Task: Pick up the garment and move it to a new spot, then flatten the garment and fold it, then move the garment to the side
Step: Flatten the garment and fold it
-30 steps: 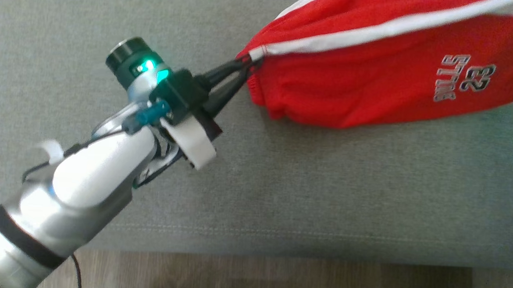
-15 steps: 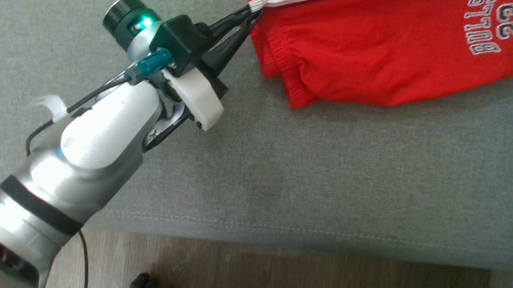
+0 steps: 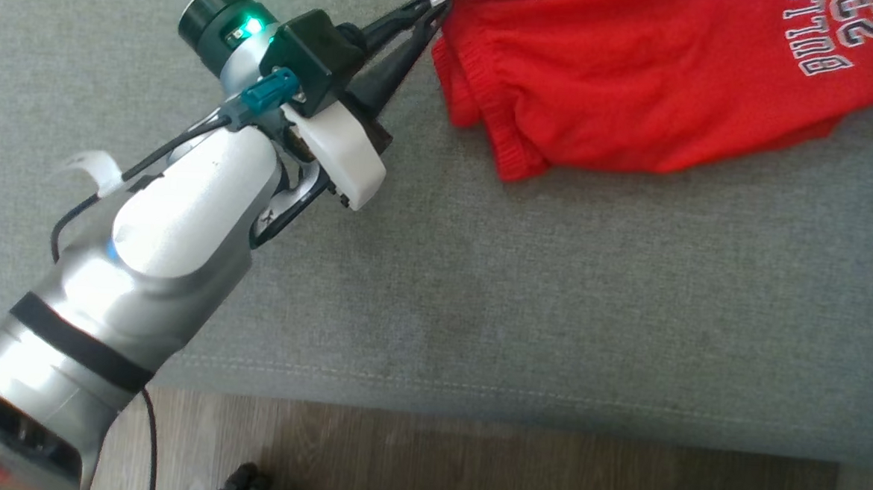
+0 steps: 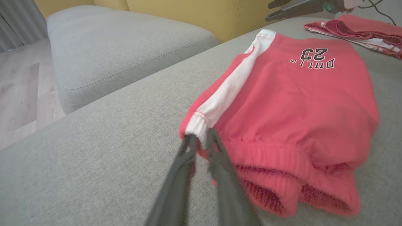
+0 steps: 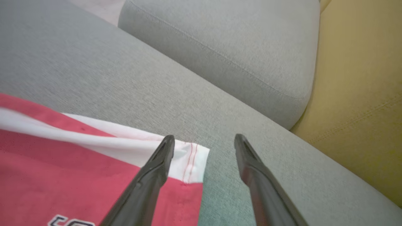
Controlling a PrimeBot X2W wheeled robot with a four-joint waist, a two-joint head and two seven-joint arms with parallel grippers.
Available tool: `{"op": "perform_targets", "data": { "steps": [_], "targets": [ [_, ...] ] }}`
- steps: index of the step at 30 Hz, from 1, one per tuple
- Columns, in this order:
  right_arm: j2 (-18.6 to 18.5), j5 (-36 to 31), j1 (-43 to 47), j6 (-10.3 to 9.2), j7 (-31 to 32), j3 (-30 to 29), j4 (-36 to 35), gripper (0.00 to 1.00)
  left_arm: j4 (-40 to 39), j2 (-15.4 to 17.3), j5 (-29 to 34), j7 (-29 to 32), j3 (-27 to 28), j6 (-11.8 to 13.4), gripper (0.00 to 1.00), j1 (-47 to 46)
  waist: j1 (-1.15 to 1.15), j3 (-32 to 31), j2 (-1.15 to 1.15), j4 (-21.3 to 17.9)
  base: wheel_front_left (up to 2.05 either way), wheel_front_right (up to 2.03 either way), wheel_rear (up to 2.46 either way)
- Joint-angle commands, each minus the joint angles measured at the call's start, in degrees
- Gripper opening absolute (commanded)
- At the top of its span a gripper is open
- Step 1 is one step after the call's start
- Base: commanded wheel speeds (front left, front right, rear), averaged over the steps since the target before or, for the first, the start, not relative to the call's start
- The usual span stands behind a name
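Starts to open left gripper [image 3: 432, 7] jaws at the white-striped waistband corner of the red garment [image 3: 638, 99], upper right of the head view. Holds right gripper [image 5: 204, 142] jaws apart over another white-striped corner. Looks laid on the sofa seat [image 3: 553, 296] but rumpled; leaves flattening, folding and the move aside.

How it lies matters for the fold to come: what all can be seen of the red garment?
The garment is a pair of red shorts in soft knit-looking cloth, with a white side stripe, a ribbed waistband and "BULLS 23" lettering. It lies fairly flat, rumpled at the waistband, on the grey cushion. The left pincer is just starting to open at the stripe's waistband end; the open right pincer hangs over the stripe's far end, contact unclear.
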Motion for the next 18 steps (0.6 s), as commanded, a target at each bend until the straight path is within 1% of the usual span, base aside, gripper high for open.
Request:
{"op": "perform_targets", "data": {
  "steps": [1,5,8,10,13,15,18],
  "targets": [
    [0.11,1.02,-0.6,-0.02,-2.18,0.05,-0.39,1.0,-1.03,1.39,0.41,-0.22,2.72,0.54,1.0,-0.79,0.0,-0.92,0.0,-0.22,0.0,0.0,0.0],
    [0.92,3.53,1.13,-0.02,-7.45,-0.89,1.33,1.0,-0.86,1.35,0.57,-0.22,4.16,2.28,1.0,1.5,0.0,-3.67,0.0,-1.05,0.0,0.0,0.0],
    [1.77,5.86,4.53,-0.02,-10.14,-1.92,1.56,1.0,-1.19,1.69,0.51,-0.22,5.36,4.67,1.0,4.46,0.0,-6.51,0.0,-1.99,0.0,0.0,0.0],
    [2.56,7.53,7.69,-0.02,-11.37,-2.87,1.63,1.0,-2.38,1.89,0.59,-0.22,6.58,7.24,1.0,7.06,0.0,-8.56,0.0,-2.64,0.0,0.0,0.0],
    [3.67,10.02,13.45,-0.02,-11.84,-3.79,1.28,1.0,-5.6,1.5,0.28,-0.22,8.8,11.77,1.0,12.43,0.0,-11.69,0.0,-3.2,0.0,0.0,0.0],
    [3.55,11.22,17.06,-0.02,-12.23,-5.0,1.2,1.0,-8.45,0.13,-1.56,-0.22,10.95,14.34,1.0,16.75,0.0,-13.39,0.0,-2.94,0.0,0.0,0.0],
    [3.34,12.79,22.38,-0.02,-13.02,-7.97,1.25,1.0,-13.52,-2.05,-1.98,-0.22,13.31,18.4,1.0,22.48,0.0,-15.71,0.0,-1.85,0.0,0.0,0.0]
  ]
}}
